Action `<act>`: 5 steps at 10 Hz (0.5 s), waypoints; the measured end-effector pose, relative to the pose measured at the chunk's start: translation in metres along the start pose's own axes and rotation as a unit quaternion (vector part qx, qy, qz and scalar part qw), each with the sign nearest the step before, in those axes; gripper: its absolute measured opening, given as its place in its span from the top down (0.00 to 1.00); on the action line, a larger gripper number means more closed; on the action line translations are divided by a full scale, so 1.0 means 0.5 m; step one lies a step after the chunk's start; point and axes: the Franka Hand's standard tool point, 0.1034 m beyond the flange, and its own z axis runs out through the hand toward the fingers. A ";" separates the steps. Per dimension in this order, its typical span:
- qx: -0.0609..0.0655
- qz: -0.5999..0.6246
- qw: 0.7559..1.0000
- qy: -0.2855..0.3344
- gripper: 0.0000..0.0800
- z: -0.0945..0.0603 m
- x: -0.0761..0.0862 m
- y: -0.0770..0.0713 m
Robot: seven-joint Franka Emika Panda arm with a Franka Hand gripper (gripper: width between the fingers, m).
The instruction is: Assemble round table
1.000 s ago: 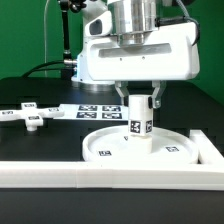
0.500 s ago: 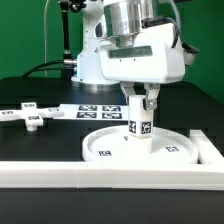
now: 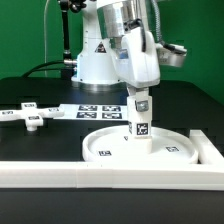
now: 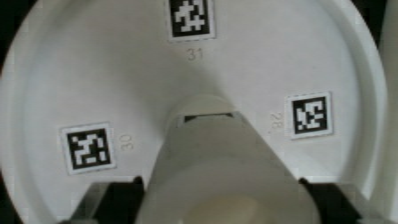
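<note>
The large rimmed round disc [image 3: 138,148] lies flat on the black table near the front rail. The short cylindrical leg [image 3: 140,128] stands upright at the disc's centre, a tag on its side. My gripper [image 3: 139,103] is shut on the leg's upper end, its body turned edge-on in the exterior view. In the wrist view the leg [image 4: 221,160] fills the space between my fingers [image 4: 121,195], with the disc [image 4: 107,70] and its tags beneath. The flat cross-shaped base [image 3: 28,115] lies apart at the exterior view's left.
The marker board [image 3: 98,110] lies behind the disc. A long straight white rail [image 3: 110,177] runs along the front, with a raised corner at the exterior view's right [image 3: 208,146]. The arm's white base [image 3: 95,60] stands at the back.
My gripper has rotated about the leg's axis, from broadside to edge-on in the exterior view, still holding the leg. The leg stays upright on the disc's centre.
</note>
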 end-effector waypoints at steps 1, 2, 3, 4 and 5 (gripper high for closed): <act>0.000 0.027 1.000 -0.002 0.49 0.001 -0.004 0.001; 0.000 0.052 0.999 -0.003 0.49 0.002 -0.007 0.001; 0.001 0.093 0.996 -0.006 0.49 0.003 -0.012 0.002; 0.001 0.112 0.994 -0.007 0.49 0.003 -0.014 0.002; 0.002 0.122 0.992 -0.009 0.49 0.003 -0.014 0.002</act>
